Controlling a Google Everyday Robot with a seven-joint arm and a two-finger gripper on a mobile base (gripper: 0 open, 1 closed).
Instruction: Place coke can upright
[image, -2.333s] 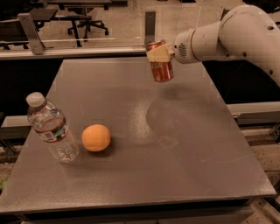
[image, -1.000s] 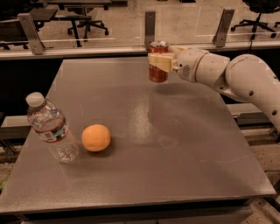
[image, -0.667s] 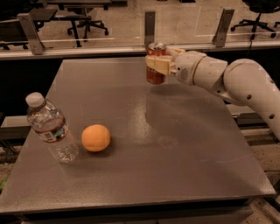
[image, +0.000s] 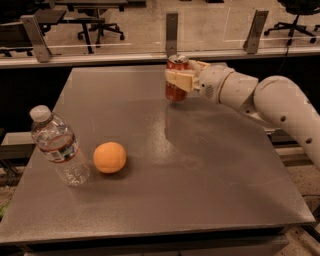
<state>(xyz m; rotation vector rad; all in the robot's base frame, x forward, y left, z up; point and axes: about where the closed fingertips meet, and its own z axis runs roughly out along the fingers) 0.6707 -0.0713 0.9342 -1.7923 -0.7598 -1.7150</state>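
Note:
The red coke can (image: 176, 92) stands upright near the far middle of the grey table (image: 200, 170), its base at or just above the surface. My gripper (image: 178, 78) reaches in from the right on a white arm and is shut on the coke can around its upper half. The near cream finger (image: 178, 80) crosses the can's front; the silver top shows above it.
An orange (image: 109, 157) lies at the front left of the table. A clear plastic water bottle (image: 57, 146) stands just left of it. A rail with metal posts (image: 171, 27) runs behind the table's far edge. Office chairs stand beyond.
The arm has lowered and extended, carrying the can down and slightly left from above the table's far right to table level. The orange and bottle have not moved.

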